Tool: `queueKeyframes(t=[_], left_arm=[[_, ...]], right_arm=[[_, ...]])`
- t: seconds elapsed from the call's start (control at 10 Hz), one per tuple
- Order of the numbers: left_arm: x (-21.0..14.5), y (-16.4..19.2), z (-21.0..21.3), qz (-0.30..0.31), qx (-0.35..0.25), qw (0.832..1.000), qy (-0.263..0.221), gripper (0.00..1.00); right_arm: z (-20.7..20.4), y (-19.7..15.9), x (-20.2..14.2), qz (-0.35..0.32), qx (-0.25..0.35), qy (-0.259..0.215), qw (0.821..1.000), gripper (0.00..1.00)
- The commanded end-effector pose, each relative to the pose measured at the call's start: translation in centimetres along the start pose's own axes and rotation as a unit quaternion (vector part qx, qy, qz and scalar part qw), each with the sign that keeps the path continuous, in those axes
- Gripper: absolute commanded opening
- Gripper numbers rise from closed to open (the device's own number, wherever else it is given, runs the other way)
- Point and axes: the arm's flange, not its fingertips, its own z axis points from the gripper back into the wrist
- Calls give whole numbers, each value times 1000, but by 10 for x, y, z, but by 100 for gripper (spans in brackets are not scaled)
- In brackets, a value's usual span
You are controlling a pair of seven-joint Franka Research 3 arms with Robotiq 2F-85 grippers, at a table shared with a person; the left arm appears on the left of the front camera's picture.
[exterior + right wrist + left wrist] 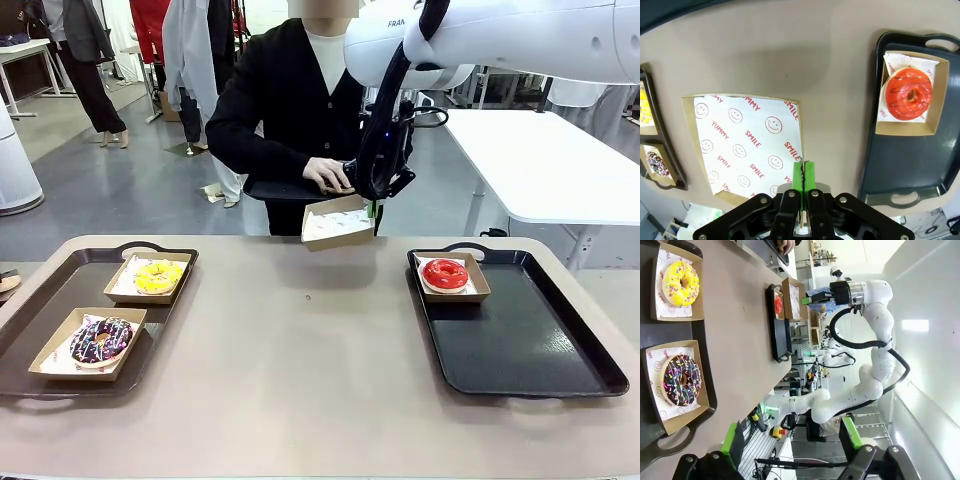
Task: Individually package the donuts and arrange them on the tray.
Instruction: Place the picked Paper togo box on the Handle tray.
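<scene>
**Desk stock: three donuts boxed, one empty box held aloft**

Item 1. Sprinkled chocolate donut, count one. Lies flat, hole up, in a paper-lined cardboard box at the near end of the left tray, about 8 o'clock on the desk.

Item 2. Yellow donut, count one. Flat in its own box, same tray, just beyond item 1, about 10 o'clock.

Item 3. Red donut, count one. Flat in a box at the far left corner of the right tray, about 2 o'clock. Trays: two, both dark, long axes running near to far.

Item 4. Empty box, count one, lined with printed paper, held above the desk's far edge at 12 o'clock, tilted, long axis across the desk.

Right tool: pads pressed together on the empty box's rim.

Left tool: fingers spread apart, holding nothing.

Person's hand: beyond the empty box, resting on a further dark tray.
</scene>
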Motion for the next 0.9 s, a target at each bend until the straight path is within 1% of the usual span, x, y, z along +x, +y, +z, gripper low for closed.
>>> queueKeyframes(t=[0.0,0.8], left_arm=[[0,-1,1,-2,-2,1000,-1,100],[0,-1,1,-2,-2,1000,-1,100]], right_arm=[[1,-3,-3,-1,-1,1,1000,0],[1,-3,-3,-1,-1,1,1000,0]])
